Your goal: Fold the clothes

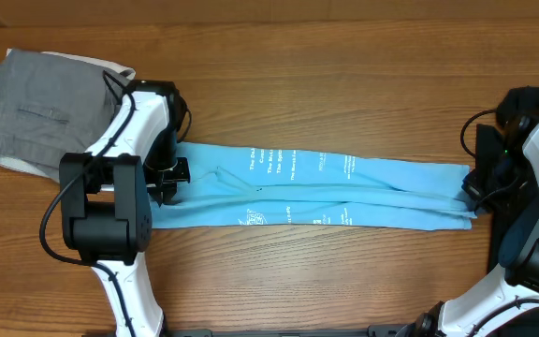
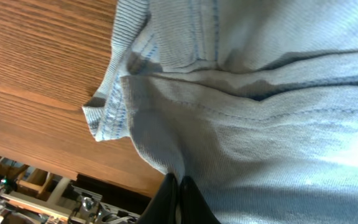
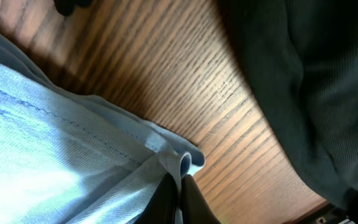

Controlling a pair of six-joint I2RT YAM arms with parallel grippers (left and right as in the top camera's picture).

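Pinched together at the bottom edge of the left wrist view, the left gripper (image 2: pixel 176 190) is seen clamped on a fold of the light blue T-shirt (image 2: pixel 278 124). Its ribbed collar and stitched hems are shown here, bunched toward the upper left of the frame over the wooden table (image 2: pixel 36 74). In the right wrist view the right gripper (image 3: pixel 180 186) is likewise closed on a hemmed corner of the cloth at lower centre. A dark textured fabric (image 3: pixel 316 81) fills the upper right there and cannot be identified.

From overhead, what neither wrist camera gives is made plain. The T-shirt is stretched into a long narrow band across the middle of the frame, folded lengthwise, and is held at its left and right ends by the two grippers. Small white text is printed along it, and creases run its length. At the upper left a folded grey garment (image 1: pixel 45 108) is laid near the shirt's left end, its right edge partly covered by the left arm (image 1: pixel 110 206).
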